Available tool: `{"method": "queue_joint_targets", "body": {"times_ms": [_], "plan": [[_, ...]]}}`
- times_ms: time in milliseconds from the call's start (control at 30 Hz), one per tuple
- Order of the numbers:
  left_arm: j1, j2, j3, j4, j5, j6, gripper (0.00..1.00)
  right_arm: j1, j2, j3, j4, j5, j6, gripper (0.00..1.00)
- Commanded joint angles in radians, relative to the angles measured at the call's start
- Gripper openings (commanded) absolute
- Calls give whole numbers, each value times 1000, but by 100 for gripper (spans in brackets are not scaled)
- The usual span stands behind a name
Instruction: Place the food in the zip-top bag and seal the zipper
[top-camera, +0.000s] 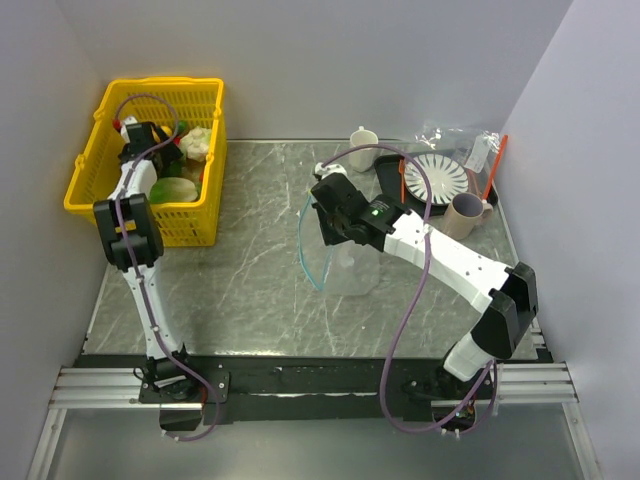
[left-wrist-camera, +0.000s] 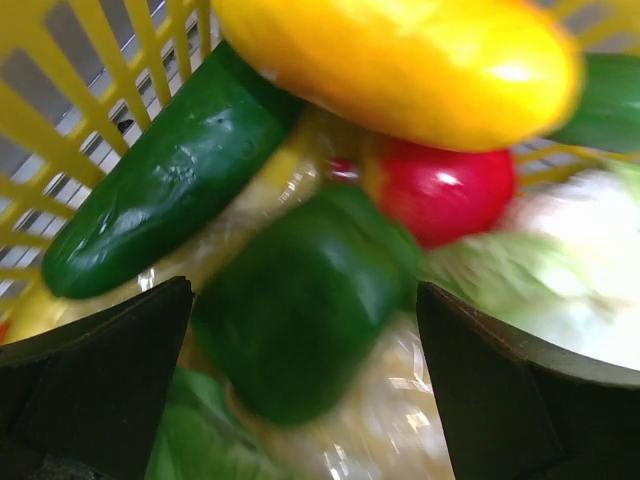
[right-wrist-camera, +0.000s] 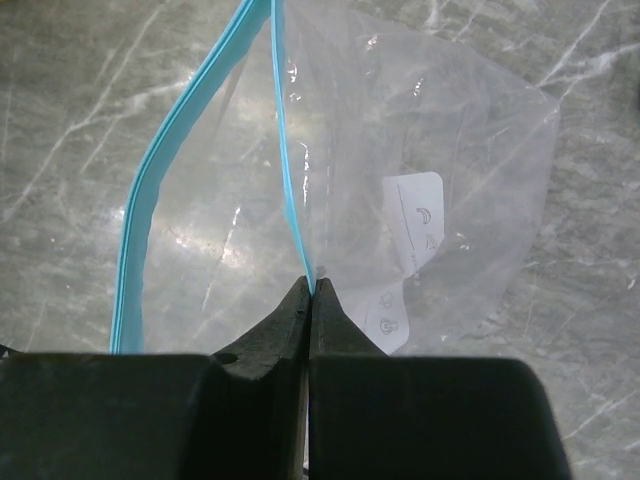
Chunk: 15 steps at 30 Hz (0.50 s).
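Zipper (right-wrist-camera: 148, 190) sits pinched in closed right tool (right-wrist-camera: 311, 288).

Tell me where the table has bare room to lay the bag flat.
Bare marble lies between the yellow basket and the zip-top bag that the right gripper holds, and along the near edge. The far-right corner is crowded: striped plate, white mug, tan mug, loose plastic.

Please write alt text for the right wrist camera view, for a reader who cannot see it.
The right arm's black tool is shut on the teal-blue zipper strip of a clear soft plastic bag, whose mouth gapes open over a grey marbled table.
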Motion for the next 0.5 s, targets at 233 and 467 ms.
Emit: {"method": "queue_joint_targets", "body": {"times_ms": [233,467], "plan": [[-8,140,121,84,-54,45,93,-3,-44,-17,19,6,-4,0],[-9,-18,-18,198,-15,21,42,-5,-42,-30,28,-3,3,0]]}}
